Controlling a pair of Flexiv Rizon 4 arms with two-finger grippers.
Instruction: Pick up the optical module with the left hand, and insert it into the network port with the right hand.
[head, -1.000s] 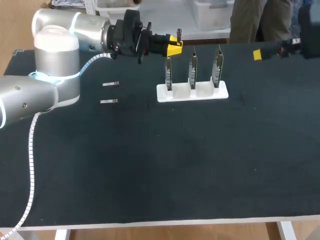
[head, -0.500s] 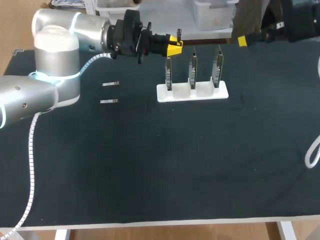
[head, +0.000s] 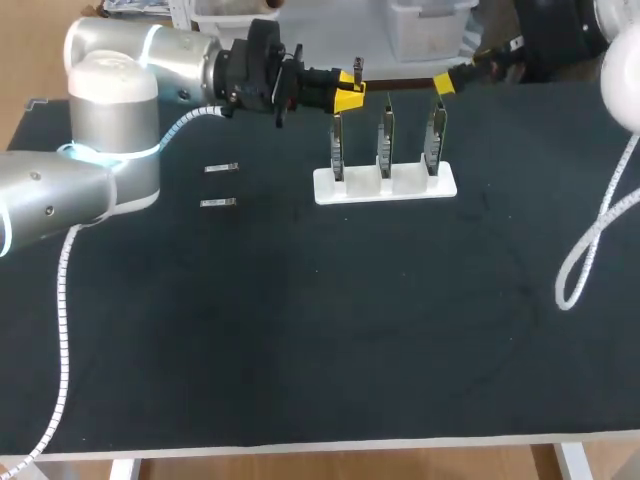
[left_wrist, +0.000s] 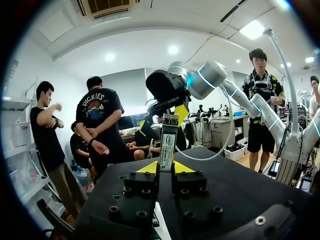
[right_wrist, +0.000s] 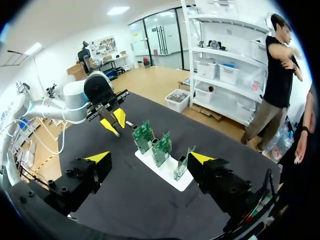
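Sliding leftward along the far edge, the right fingers (head: 443, 84) are now hovering at 1 o'clock of the white board stand (head: 385, 184), spread wide apart. At the stand's 11 o'clock, the left fingers (head: 345, 95) are staying put, clamping the optical module (left_wrist: 167, 142) between them above the surface (head: 300, 330).

Bright, even light falls from the ceiling lights (left_wrist: 251, 29) overhead. The black table (head: 300, 340) soaks it up and shows barely any shadow. Soft glare sits on the left arm (head: 120, 60), along its silver shell.
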